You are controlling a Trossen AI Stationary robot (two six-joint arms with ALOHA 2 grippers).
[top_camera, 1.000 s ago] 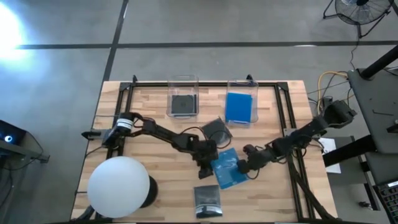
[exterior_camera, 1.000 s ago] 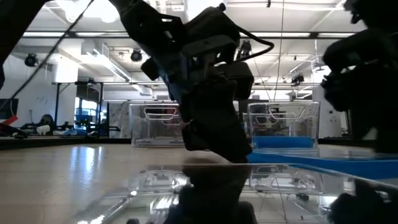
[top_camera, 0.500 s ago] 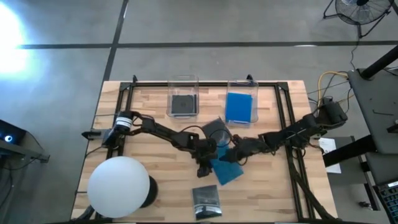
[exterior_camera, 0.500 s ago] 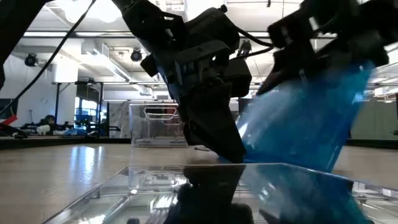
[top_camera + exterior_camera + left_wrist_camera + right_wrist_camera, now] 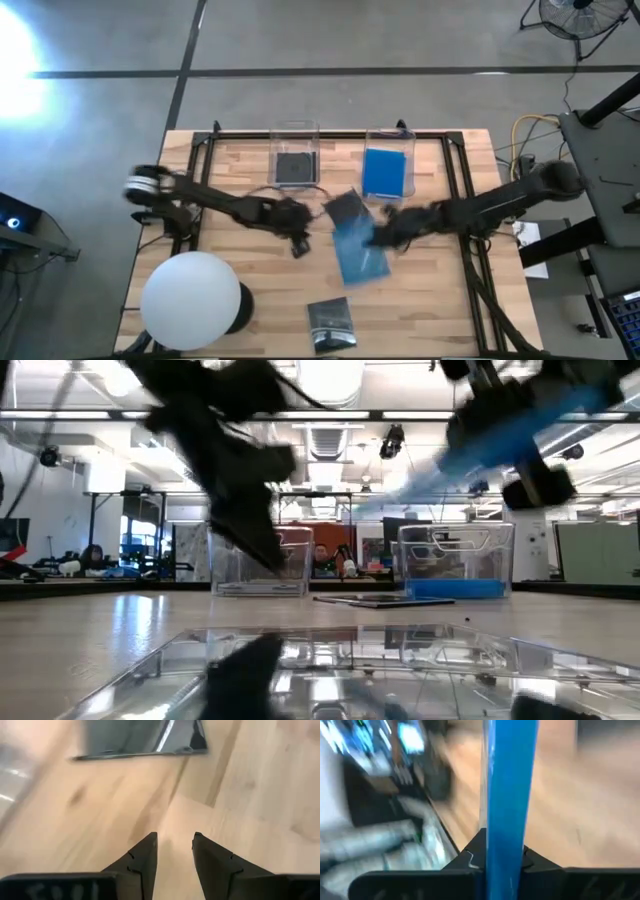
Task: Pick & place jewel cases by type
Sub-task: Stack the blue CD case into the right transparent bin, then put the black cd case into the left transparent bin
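arms: dark, jointed | left pincer: black tapered fingers

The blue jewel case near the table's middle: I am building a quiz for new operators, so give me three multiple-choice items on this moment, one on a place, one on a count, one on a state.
1. Where does the dark jewel case nearest the front edge lie?
A. in a bin
B. on the bare wood
C. on the white sphere

2. How many clear bins stand at the back?
A. one
B. two
C. four

3. What is the right gripper doing?
A. hanging open
B. clamping a blue jewel case
C. pressing the sphere

Answers:
1 B: the dark jewel case lies on the table.
2 B: the left bin and the right bin.
3 B: the right gripper pinches the blue jewel case. The left gripper is open.
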